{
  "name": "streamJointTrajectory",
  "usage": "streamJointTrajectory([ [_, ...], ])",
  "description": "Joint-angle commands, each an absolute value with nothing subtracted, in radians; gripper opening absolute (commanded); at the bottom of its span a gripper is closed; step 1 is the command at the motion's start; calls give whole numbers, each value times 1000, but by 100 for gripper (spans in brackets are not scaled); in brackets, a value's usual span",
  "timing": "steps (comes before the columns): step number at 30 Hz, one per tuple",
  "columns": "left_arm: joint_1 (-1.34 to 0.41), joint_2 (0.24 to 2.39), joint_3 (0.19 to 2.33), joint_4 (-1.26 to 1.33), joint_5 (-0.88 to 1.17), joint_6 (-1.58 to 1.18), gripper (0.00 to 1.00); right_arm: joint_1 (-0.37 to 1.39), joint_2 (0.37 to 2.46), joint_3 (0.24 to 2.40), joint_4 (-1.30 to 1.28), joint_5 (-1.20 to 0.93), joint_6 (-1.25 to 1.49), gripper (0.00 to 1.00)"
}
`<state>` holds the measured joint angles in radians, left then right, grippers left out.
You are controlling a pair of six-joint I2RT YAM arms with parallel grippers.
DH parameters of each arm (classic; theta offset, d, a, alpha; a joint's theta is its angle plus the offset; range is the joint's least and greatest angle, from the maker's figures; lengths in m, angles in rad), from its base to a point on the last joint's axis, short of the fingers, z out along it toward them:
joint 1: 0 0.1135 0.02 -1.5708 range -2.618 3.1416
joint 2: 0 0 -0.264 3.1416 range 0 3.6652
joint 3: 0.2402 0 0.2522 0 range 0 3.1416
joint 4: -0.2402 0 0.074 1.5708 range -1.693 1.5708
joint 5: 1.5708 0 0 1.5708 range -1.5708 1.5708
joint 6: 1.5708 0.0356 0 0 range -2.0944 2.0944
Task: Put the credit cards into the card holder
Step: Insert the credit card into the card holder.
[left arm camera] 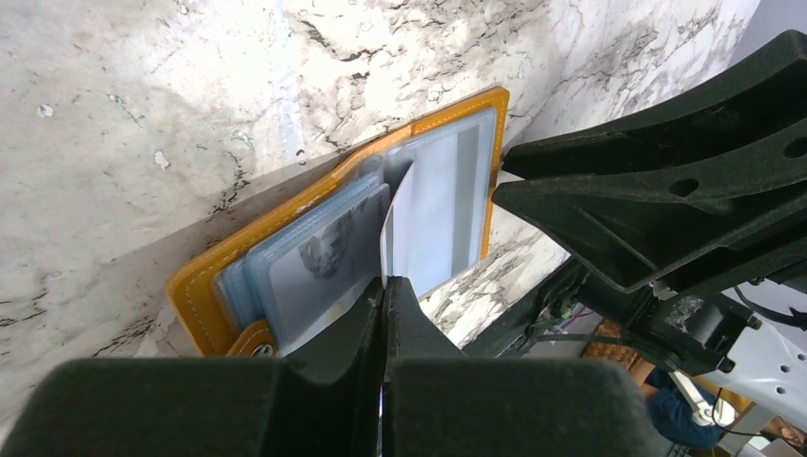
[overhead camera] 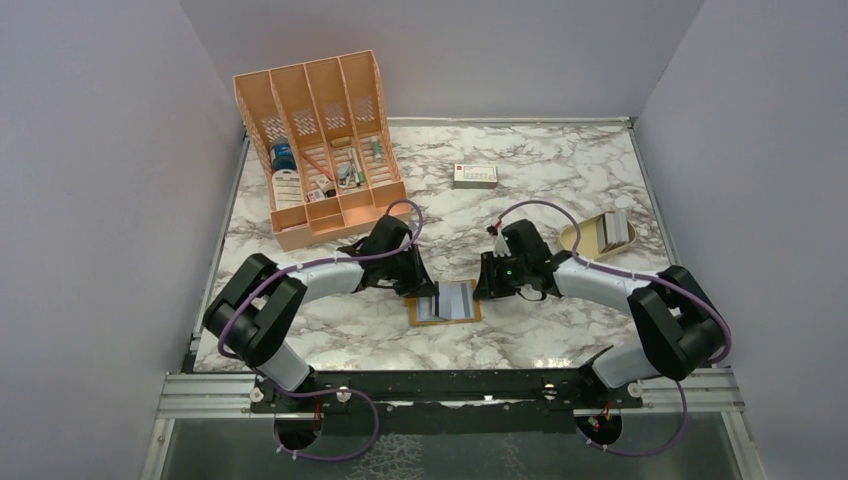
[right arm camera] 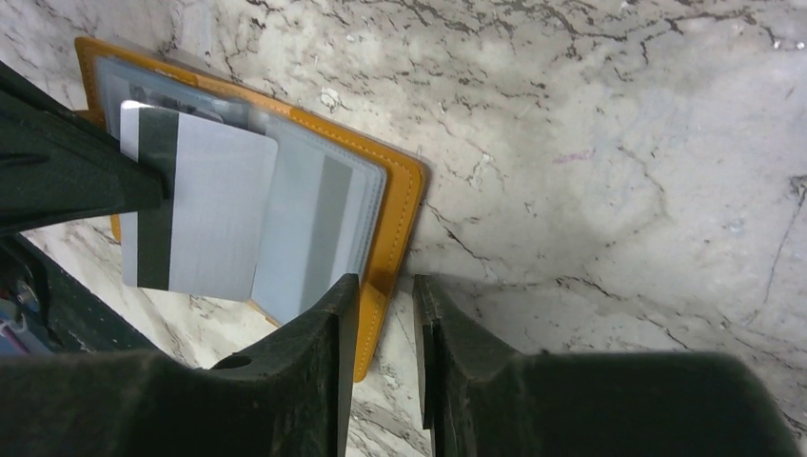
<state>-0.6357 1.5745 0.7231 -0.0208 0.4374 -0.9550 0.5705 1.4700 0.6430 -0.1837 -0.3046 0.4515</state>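
The card holder (overhead camera: pixel 445 302) lies open on the marble between both arms, its orange cover (left arm camera: pixel 205 276) (right arm camera: pixel 395 209) framing clear pockets. One pocket shows a striped card (right arm camera: pixel 319 224). My left gripper (left arm camera: pixel 385 284) (overhead camera: pixel 425 290) is shut on a grey credit card (right arm camera: pixel 195 214) with a dark stripe, held on edge (left arm camera: pixel 395 224) over the open pockets. My right gripper (right arm camera: pixel 383 281) (overhead camera: pixel 487 285) sits at the holder's right edge. Its jaws are slightly apart, with the orange rim lying loose between them. More credit cards (overhead camera: pixel 613 230) stand in a tan dish.
The tan oval dish (overhead camera: pixel 580 238) is behind the right arm. A white box with a red mark (overhead camera: pixel 474 175) lies at the back centre. A large orange desk organiser (overhead camera: pixel 320 145) stands at the back left. Grey walls close in three sides.
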Motion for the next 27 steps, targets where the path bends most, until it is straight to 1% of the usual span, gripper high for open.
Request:
streamJointTrajectory([
  [1, -635, 1595, 698, 2, 399, -949, 0, 578, 1418, 613, -213, -325, 509, 30],
  [5, -634, 1594, 691, 18, 389, -952, 0, 578, 1391, 597, -194, -343, 541, 33],
  [10, -634, 1605, 686, 52, 387, -953, 0, 578, 1404, 576, -155, -388, 556, 33],
  [22, -635, 1606, 661, 80, 350, -940, 0, 578, 1425, 539, -90, -449, 581, 17],
  [27, -639, 1605, 637, 107, 338, -936, 0, 578, 1421, 526, -84, -451, 585, 17],
])
